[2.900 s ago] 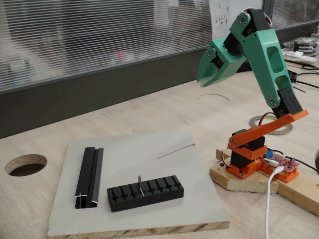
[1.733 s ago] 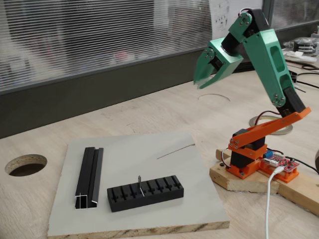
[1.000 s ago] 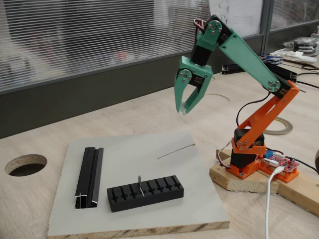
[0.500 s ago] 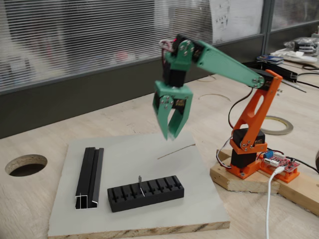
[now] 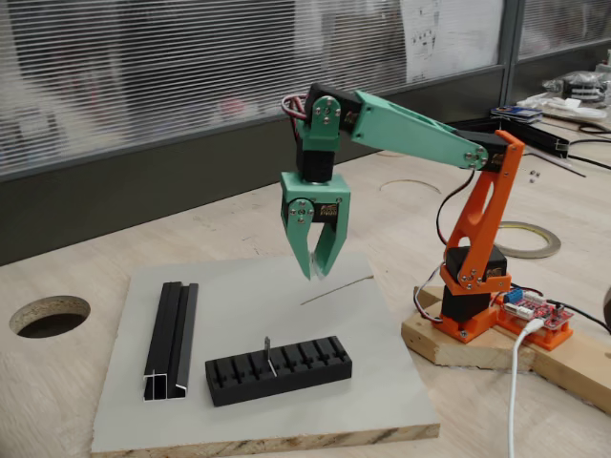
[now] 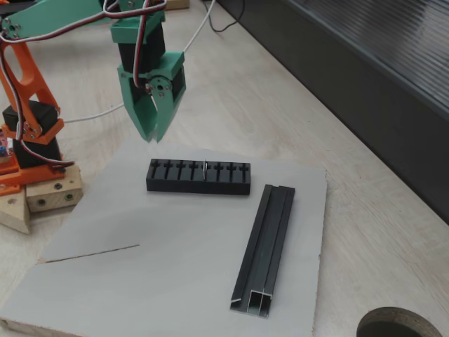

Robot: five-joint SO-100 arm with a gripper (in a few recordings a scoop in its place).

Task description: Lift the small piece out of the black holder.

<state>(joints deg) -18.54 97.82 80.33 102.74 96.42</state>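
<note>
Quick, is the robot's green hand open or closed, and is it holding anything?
Green hand: nearly closed, holding nothing, hanging in the air above the grey board.

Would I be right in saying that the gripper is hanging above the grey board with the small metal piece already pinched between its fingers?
Not quite. The gripper does hang above the grey board, but it holds nothing. Both fixed views show the small piece standing in a slot of the black holder, well apart from the fingertips, which are close together.
</note>
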